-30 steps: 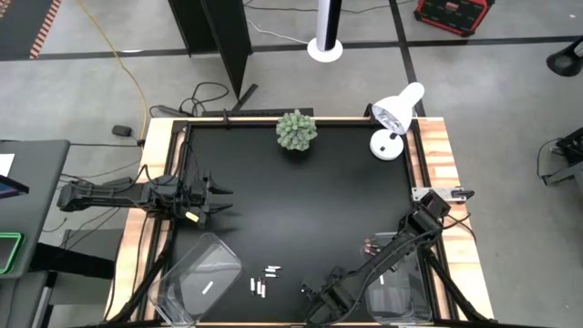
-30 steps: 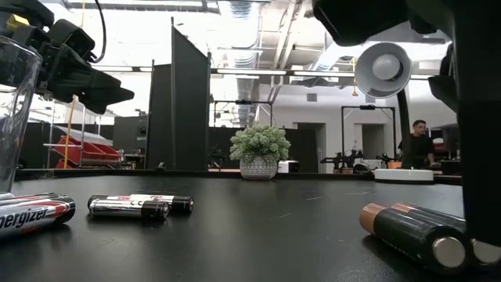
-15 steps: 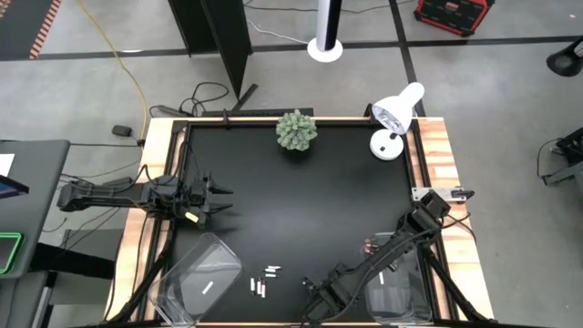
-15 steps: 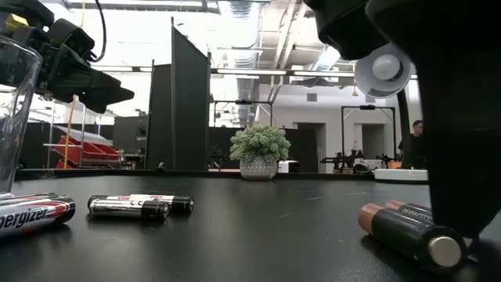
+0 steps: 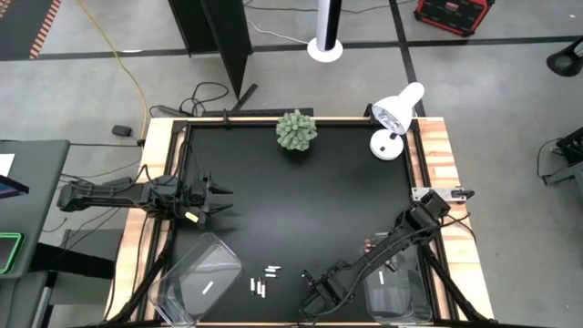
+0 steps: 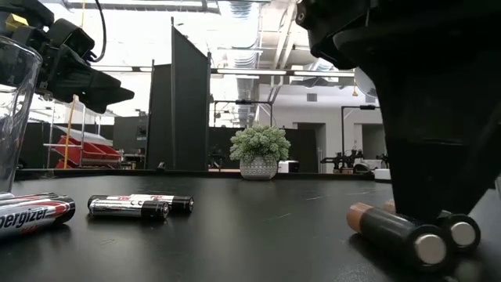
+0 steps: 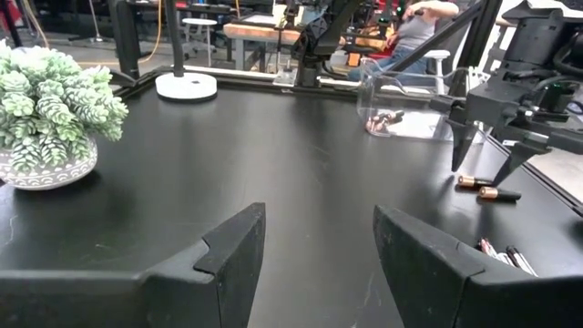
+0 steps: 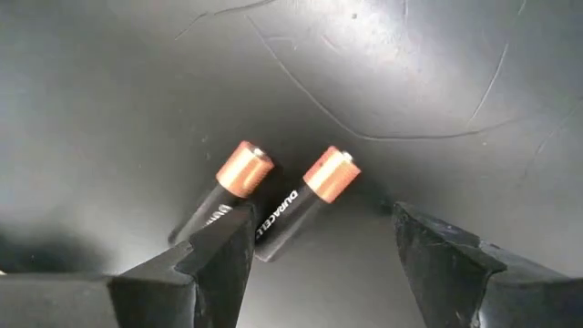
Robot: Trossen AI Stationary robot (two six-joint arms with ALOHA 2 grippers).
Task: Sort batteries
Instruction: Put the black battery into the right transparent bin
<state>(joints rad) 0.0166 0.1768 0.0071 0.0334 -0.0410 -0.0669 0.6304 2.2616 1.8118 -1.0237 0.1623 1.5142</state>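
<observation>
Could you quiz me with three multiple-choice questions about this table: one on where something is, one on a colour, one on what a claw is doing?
1. Where does the potted plant stand?
A. at the table's far edge, middle
B. inside a clear bin
C. under the right arm

2. What colour are the ends of the two dark batteries below the right gripper?
A. green
B. copper
C. blue

3. How is the right gripper?
A. shut on a battery
B. open above the batteries
C. holding the lamp

Answers:
1 A, the view from above shows the plant at the far edge, near the white lamp.
2 B, the right wrist view shows copper caps.
3 B, its fingers stand apart with a battery between them.
</observation>
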